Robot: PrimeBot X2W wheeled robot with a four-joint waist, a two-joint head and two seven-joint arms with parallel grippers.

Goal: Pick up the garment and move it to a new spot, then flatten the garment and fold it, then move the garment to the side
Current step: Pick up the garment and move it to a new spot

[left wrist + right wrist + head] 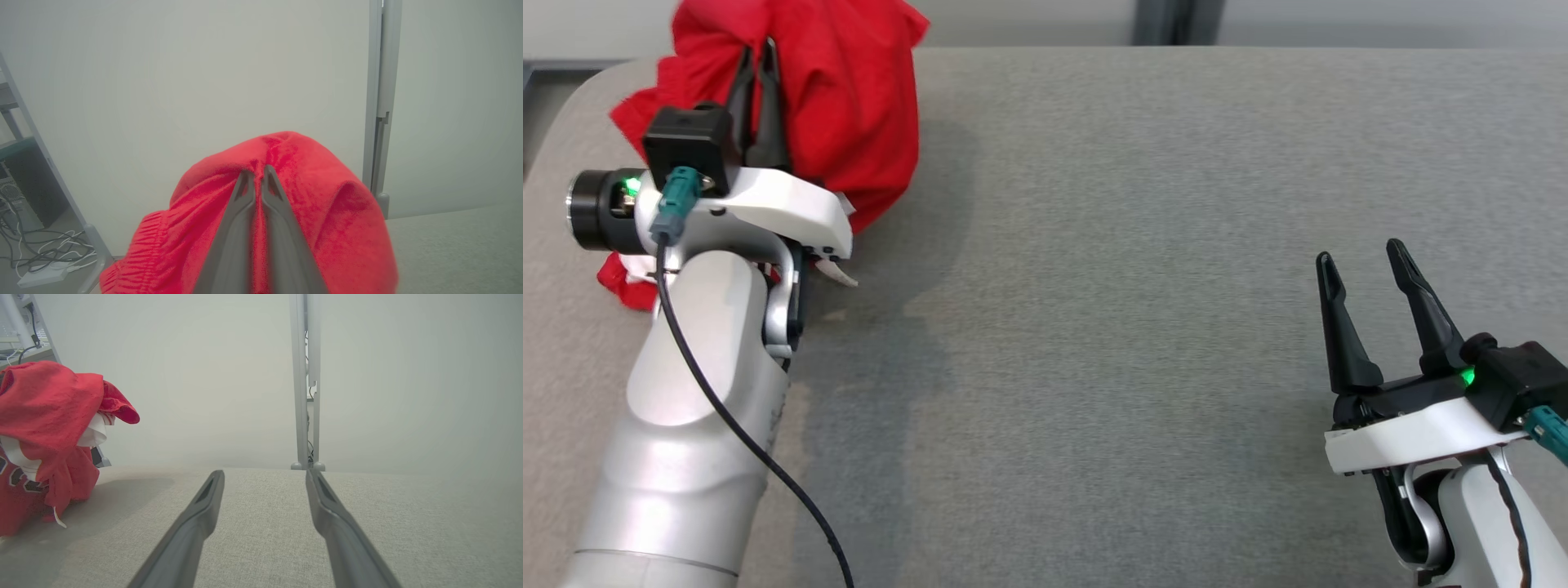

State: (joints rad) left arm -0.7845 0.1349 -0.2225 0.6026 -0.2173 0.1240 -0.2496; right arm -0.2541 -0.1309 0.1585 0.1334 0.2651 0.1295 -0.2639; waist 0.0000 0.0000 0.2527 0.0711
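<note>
- The red garment [849,106] hangs in a bunched heap at the far left corner of the table, draped over the left gripper [757,49].
- In the right wrist view the garment [45,404] shows white trim and dark lettering, and its lower folds reach down to the table top.
- In the left wrist view the two fingers of the left gripper [257,171] are pressed together, with a ridge of the cloth [327,212] pinched between their tips.
- A black cable [727,425] runs down the left forearm.
- The grey cloth-covered table [1135,245] lies bare between the two arms.
- The right gripper [1360,251] hovers low over the near right part of the table, well apart from the garment. Its fingers [204,502] are spread wide and hold nothing.
- A metal post [306,375] stands against the pale wall behind the table's far edge.
</note>
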